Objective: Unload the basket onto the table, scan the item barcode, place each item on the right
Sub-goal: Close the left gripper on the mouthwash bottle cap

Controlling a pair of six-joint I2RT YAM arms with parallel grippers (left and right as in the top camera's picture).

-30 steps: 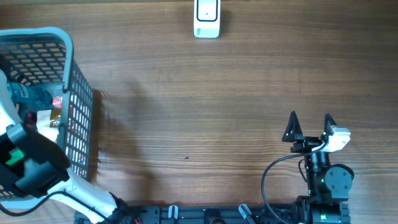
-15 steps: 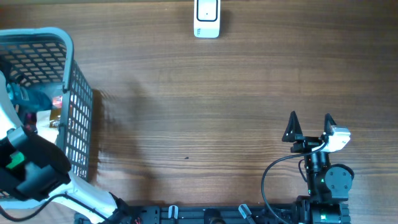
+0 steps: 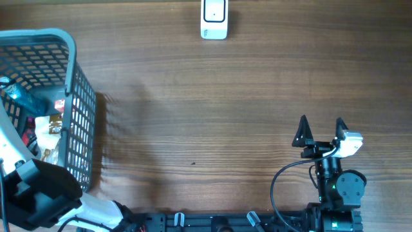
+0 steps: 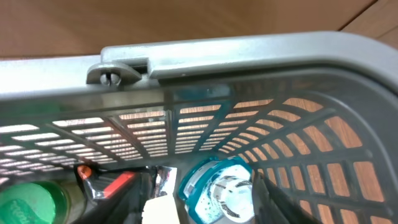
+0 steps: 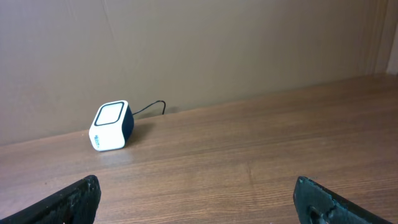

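The white barcode scanner [image 3: 214,19] stands at the table's far edge, also visible as a small white box, the scanner [image 5: 112,126], in the right wrist view. In the grey mesh basket [image 3: 72,77] at the left lies a teal-capped clear bottle [image 3: 24,100], among other items. In the left wrist view my left gripper [image 4: 202,205] hangs over that bottle [image 4: 217,190], its dark fingers [image 4: 268,200] apart on either side and a gap showing on the left. My right gripper [image 3: 320,129] rests open over bare wood at the near right, holding nothing.
Beside the bottle in the basket are a red-labelled packet [image 4: 112,182], a green lid [image 4: 28,202] and a white piece [image 4: 163,208]. The basket's rim [image 4: 249,53] crosses the left wrist view. A black cable [image 3: 280,180] loops by the right arm's base.
My left arm has drawn back toward the table's near edge, uncovering more of the basket's contents. The right arm has not moved.
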